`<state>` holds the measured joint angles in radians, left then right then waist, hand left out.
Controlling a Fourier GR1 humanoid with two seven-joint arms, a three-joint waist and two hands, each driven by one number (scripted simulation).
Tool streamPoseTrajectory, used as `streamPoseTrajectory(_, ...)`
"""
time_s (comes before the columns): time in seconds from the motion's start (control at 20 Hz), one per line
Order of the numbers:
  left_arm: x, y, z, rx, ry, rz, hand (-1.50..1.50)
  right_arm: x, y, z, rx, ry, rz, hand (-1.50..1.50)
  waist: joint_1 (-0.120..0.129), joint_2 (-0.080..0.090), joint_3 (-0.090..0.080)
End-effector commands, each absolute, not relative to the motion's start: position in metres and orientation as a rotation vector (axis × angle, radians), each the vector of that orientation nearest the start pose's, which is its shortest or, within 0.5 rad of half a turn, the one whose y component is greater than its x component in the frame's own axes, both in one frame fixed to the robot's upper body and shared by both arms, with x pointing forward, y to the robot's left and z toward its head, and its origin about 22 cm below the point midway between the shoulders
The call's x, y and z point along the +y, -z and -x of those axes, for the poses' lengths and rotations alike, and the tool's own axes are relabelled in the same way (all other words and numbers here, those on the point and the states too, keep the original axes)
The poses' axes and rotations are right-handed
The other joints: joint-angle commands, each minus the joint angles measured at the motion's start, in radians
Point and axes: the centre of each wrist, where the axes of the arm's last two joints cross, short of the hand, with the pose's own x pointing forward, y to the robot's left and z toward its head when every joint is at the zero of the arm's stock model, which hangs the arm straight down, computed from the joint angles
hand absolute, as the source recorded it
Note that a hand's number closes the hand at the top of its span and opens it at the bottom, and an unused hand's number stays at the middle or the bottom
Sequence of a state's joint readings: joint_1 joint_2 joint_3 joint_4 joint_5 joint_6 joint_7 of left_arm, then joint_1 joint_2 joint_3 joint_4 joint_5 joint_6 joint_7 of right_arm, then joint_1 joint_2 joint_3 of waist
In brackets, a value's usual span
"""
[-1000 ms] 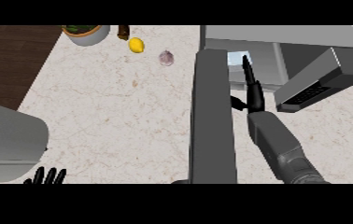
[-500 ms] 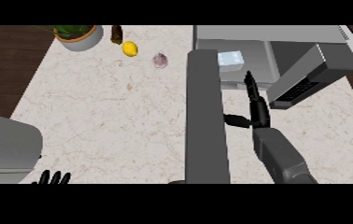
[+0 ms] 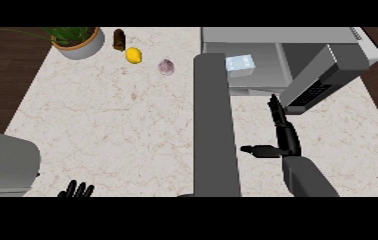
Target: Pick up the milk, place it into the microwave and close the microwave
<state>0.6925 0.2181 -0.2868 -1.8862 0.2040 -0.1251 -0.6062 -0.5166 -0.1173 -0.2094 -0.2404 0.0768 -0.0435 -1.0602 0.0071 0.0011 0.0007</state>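
Note:
The milk carton [image 3: 241, 64], pale blue-white, stands inside the grey microwave [image 3: 273, 34] at the back right. The microwave's door [image 3: 215, 124] is open and swings out toward me as a long grey slab. My right hand [image 3: 283, 134] is open just right of the door, fingers straight and pointing toward the microwave, thumb out toward the door, holding nothing. My left hand [image 3: 77, 190] rests open at the lower left edge, fingers up.
A potted plant [image 3: 75, 39], a brown bottle [image 3: 119, 39], a lemon [image 3: 133, 55] and a garlic bulb [image 3: 167, 67] sit at the counter's back left. A grey appliance [image 3: 16, 166] stands at the lower left. Dark floor borders the counter's left edge.
My right hand has drawn back out of the microwave toward me and away from the milk, which stays inside. The view has shifted, so everything on the counter sits further left in the picture.

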Motion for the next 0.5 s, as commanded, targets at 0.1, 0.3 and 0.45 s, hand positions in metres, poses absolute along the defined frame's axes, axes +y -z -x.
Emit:
streamPoseTrajectory(0.1,0.226,0.013,-0.082,-1.772,0.004,0.312,-1.50,-0.311,0.146,-0.256,-1.859,-0.072,0.114,-1.50,-0.014,-0.003,-0.001)
streamPoseTrajectory(0.3,0.214,0.024,-0.103,-1.742,0.129,0.386,-1.50,-0.328,0.145,-0.243,-1.875,-0.062,0.122,1.50,-0.021,-0.004,-0.001)
streamPoseTrajectory(0.45,0.211,0.038,-0.111,-1.689,0.232,0.377,-1.50,-0.357,0.149,-0.213,-1.851,-0.042,0.152,1.50,-0.025,-0.004,-0.001)
